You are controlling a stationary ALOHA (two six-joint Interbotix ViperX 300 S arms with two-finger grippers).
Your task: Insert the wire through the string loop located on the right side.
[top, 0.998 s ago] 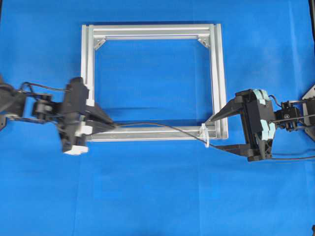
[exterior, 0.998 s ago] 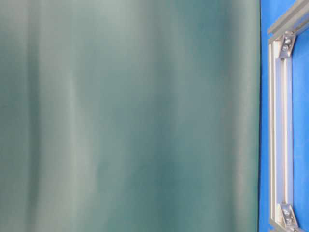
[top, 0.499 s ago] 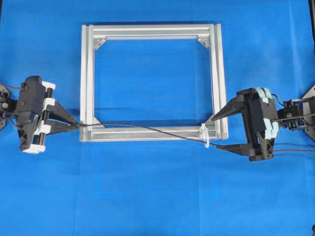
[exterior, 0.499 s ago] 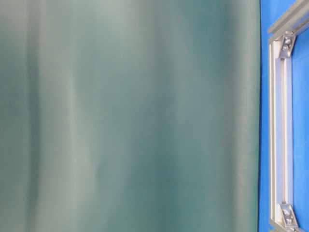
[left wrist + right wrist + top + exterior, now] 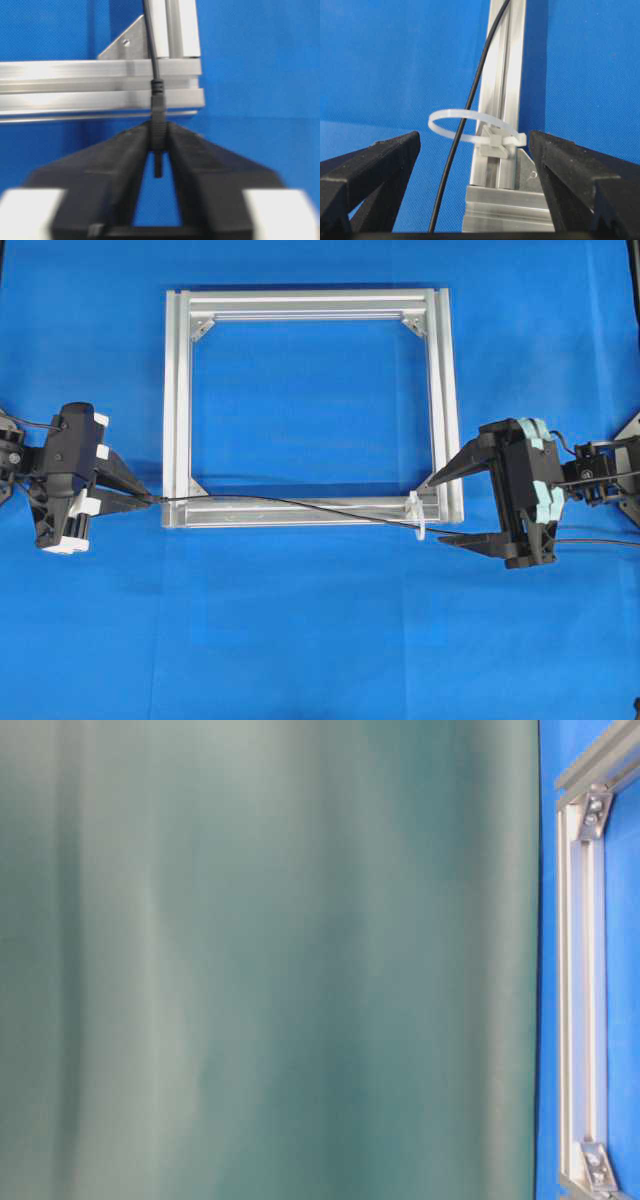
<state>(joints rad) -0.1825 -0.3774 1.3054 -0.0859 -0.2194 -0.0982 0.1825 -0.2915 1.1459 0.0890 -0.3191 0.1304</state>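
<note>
1. One thin black wire [image 5: 451, 165] already passes through the white plastic string loop [image 5: 470, 125] near the frame's front right corner; its long axis lies left-right.
2. Left fingers [image 5: 130, 150] pinch its plug; right fingers [image 5: 380, 160], nearer, gape around the loop.

Aluminium frame [image 5: 305, 511] on blue cloth [image 5: 320, 630]

A blurred teal sheet [image 5: 270, 960] fills most of the table-level view, hiding both arms; only one side of the aluminium frame [image 5: 580, 990] shows, cut off at the picture's right edge. The left pincer [image 5: 157, 150] is soft-focused, perhaps still touching the wire [image 5: 158, 115].
</note>
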